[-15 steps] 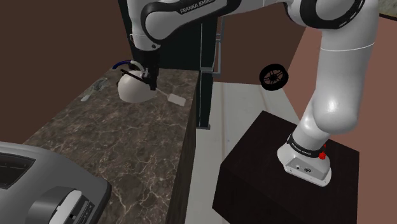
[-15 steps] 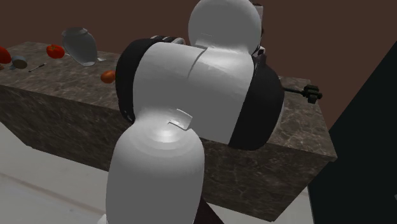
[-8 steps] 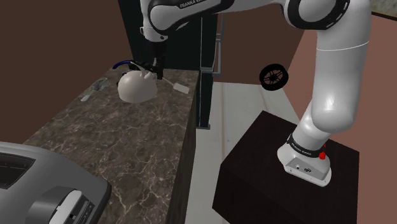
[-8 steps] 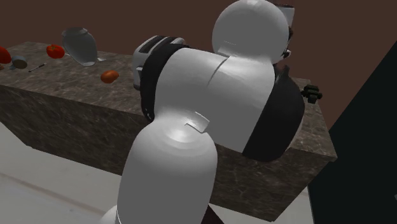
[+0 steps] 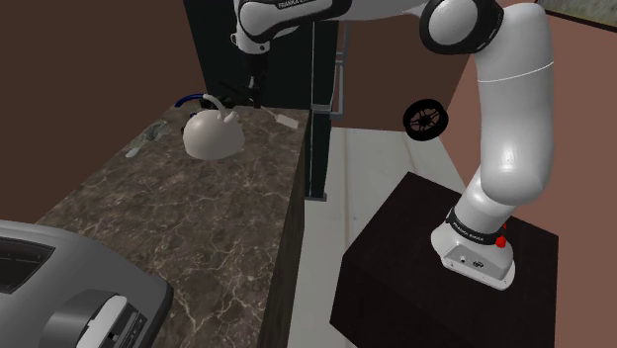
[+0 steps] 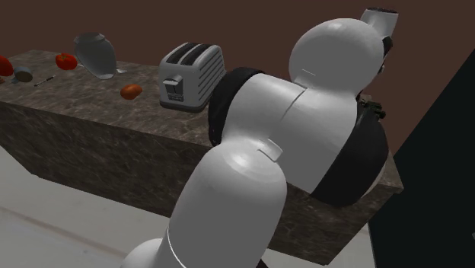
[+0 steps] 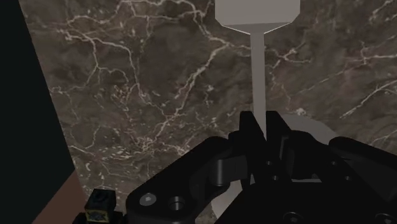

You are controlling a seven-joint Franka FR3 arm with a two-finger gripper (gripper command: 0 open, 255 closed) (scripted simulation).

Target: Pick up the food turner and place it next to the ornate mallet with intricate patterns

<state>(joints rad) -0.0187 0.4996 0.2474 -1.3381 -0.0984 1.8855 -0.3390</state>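
The food turner is a pale grey tool with a flat square blade (image 7: 257,15) and a thin straight handle. My gripper (image 7: 262,122) is shut on that handle, over the dark marble counter (image 7: 146,83). In the shoulder view the gripper (image 5: 254,96) hangs at the counter's far end, and the turner's blade (image 5: 289,122) sticks out toward that view's right. A small dark patterned object, apparently the mallet (image 7: 97,203), lies by the counter's edge close to the hand. In the second exterior view the mallet (image 6: 372,109) peeks out behind the arm at the counter's right end.
A white round kettle (image 5: 211,135) stands just to the left of the gripper in the shoulder view, with a blue-handled item (image 5: 188,99) behind it. A silver toaster (image 6: 190,74), tomatoes (image 6: 67,59) and a grey jar (image 6: 97,50) sit further along the counter. A dark wall rises behind.
My gripper has carried the turner along the counter toward its far end, past the white kettle. The arm has swung aside in the second exterior view and uncovered the toaster.
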